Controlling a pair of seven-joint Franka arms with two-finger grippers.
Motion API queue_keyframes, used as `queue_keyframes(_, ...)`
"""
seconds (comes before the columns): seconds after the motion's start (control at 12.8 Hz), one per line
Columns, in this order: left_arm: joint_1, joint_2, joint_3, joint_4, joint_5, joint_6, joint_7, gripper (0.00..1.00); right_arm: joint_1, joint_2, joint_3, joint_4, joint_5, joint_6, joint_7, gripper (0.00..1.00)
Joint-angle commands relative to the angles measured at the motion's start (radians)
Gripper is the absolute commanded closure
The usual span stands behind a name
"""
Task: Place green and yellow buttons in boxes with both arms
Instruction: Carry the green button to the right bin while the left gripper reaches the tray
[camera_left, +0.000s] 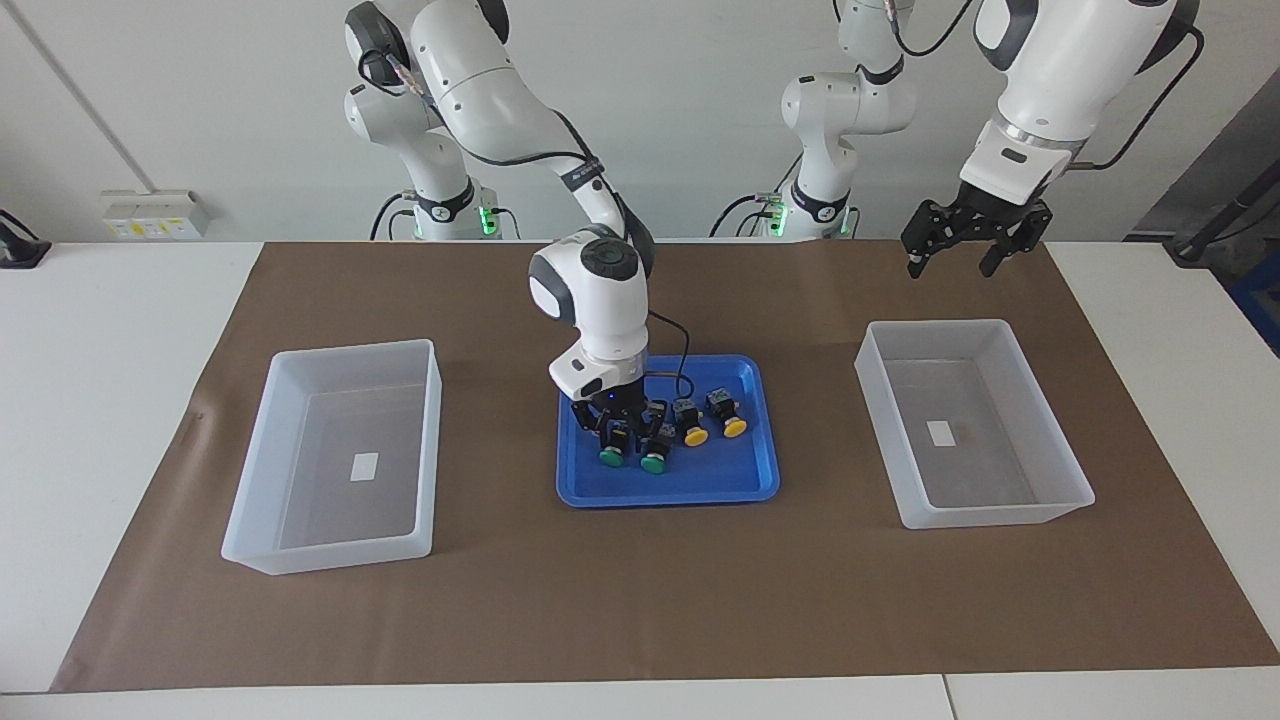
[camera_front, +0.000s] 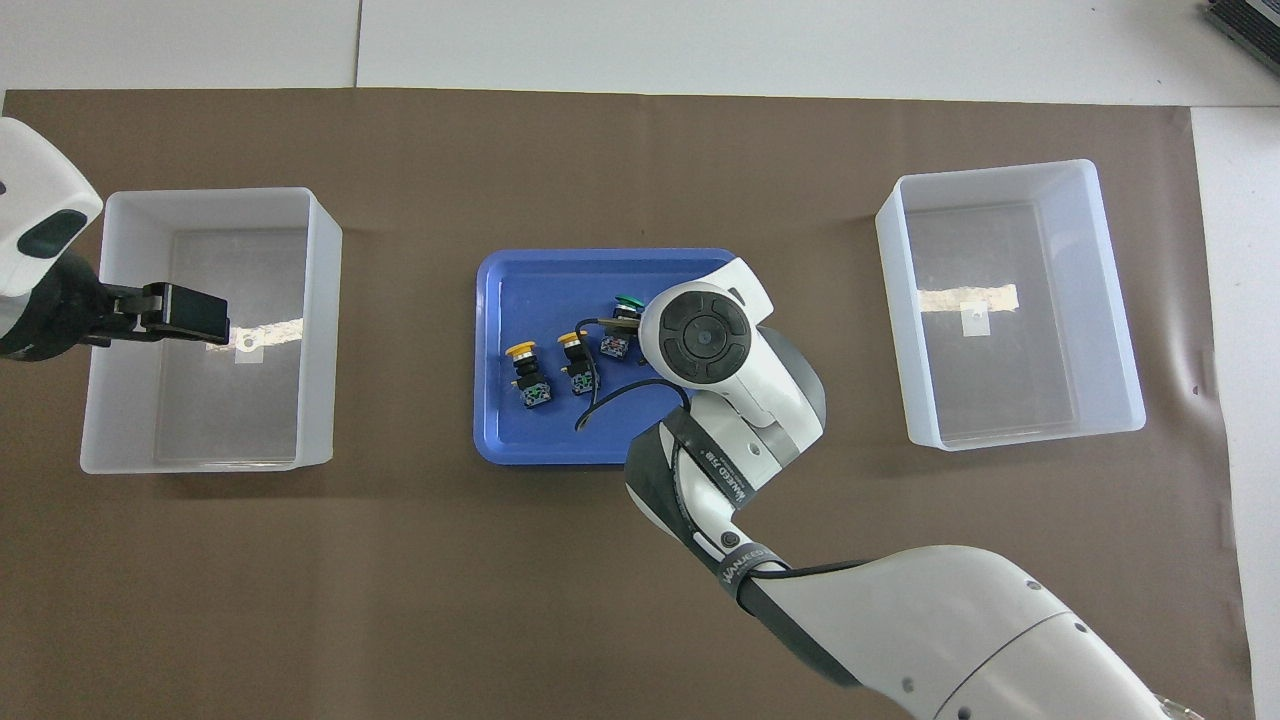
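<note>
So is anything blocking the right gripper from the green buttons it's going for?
Nothing visible does. The right gripper is down in the blue tray right at the two green buttons; the yellow buttons sit beside them, toward the left arm's end.

Lighting: bright, even, from above. Shadows: soft, short, beside both boxes. Glare: 2 white streaks on box floors, 3 and 9 o'clock overhead. Focus: sharp throughout.
</note>
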Motion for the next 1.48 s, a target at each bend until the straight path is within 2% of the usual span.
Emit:
queue_keyframes(0.0, -0.012, -0.035, 0.007, -0.047, 0.008, 0.038, -0.015, 0.00, -0.024, -0.051, 0.004, 0.010, -0.029, -0.064, 0.002, 1.00)
queue_keyframes(0.31, -0.071, -0.059, 0.002, -0.183, 0.007, 0.223, -0.176, 0.00, -0.126, -0.182, 0.004, 0.009, -0.011, -0.209, -0.154, 1.00)
queue_keyframes(0.47, -0.092, -0.038, 0.002, -0.228, -0.015, 0.301, -0.245, 0.00, -0.188, -0.236, 0.004, 0.004, -0.008, -0.275, -0.253, 1.00)
queue_keyframes(0.7, -0.192, 0.030, 0.002, -0.312, -0.029, 0.493, -0.432, 0.00, -0.272, -0.285, 0.004, -0.011, -0.008, -0.337, -0.406, 1.00)
queue_keyframes(0.86, -0.265, 0.111, 0.005, -0.314, -0.027, 0.574, -0.567, 0.00, -0.343, -0.322, 0.004, -0.052, -0.006, -0.337, -0.535, 1.00)
queue_keyframes(1.01, -0.287, 0.131, 0.006, -0.346, -0.027, 0.646, -0.609, 0.00, -0.395, -0.342, 0.003, -0.074, 0.061, -0.337, -0.659, 1.00)
queue_keyframes(1.09, -0.289, 0.146, 0.006, -0.347, -0.027, 0.665, -0.615, 0.00, -0.427, -0.342, 0.003, -0.080, 0.089, -0.334, -0.714, 1.00)
queue_keyframes(1.25, -0.345, 0.227, 0.007, -0.344, -0.016, 0.728, -0.714, 0.00, -0.465, -0.342, 0.003, -0.089, 0.092, -0.317, -0.785, 1.00)
queue_keyframes(1.4, -0.361, 0.268, 0.007, -0.347, 0.014, 0.768, -0.762, 0.00, -0.516, -0.331, 0.003, -0.120, 0.092, -0.242, -0.840, 1.00)
